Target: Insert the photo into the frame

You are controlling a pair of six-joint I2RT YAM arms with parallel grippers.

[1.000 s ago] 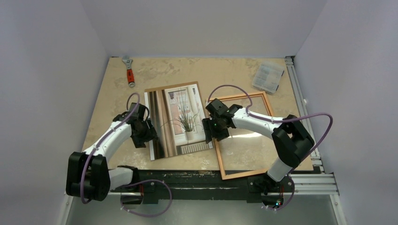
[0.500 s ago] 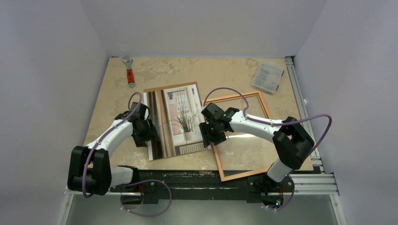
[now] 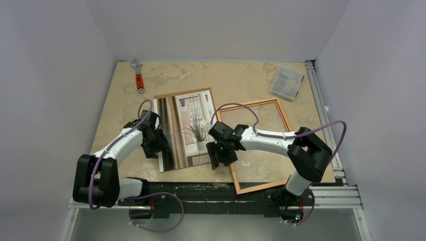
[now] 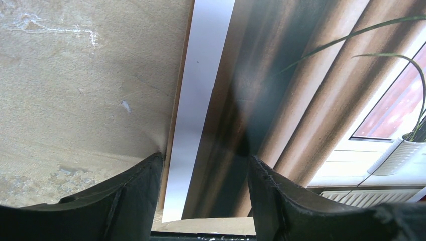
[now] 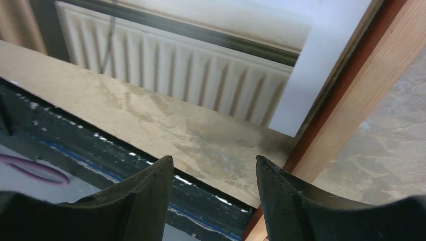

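Observation:
The photo point(image 3: 183, 125), a print of a potted plant by striped curtains, lies face up on the table, left of the frame point(image 3: 249, 104). The thin orange-brown frame lies flat, and the photo's right edge is against its left bar. My left gripper point(image 3: 160, 145) is open at the photo's left edge. In the left wrist view the left gripper point(image 4: 203, 165) straddles the photo's white border point(image 4: 201, 100). My right gripper point(image 3: 215, 158) is open over the photo's near right corner. In the right wrist view the right gripper point(image 5: 213, 163) hangs above bare table, between the photo's corner point(image 5: 296, 100) and the frame's bar point(image 5: 366, 95).
An orange-handled wrench point(image 3: 138, 76) lies at the back left. A small clear plastic box point(image 3: 287, 82) sits at the back right. A black rail point(image 3: 201, 188) runs along the table's near edge, just below the right gripper. Aluminium rails point(image 3: 321, 100) line the right side.
My right gripper has slid along the photo's right edge toward the near edge of the table, to the photo's near right corner. The left gripper has barely moved.

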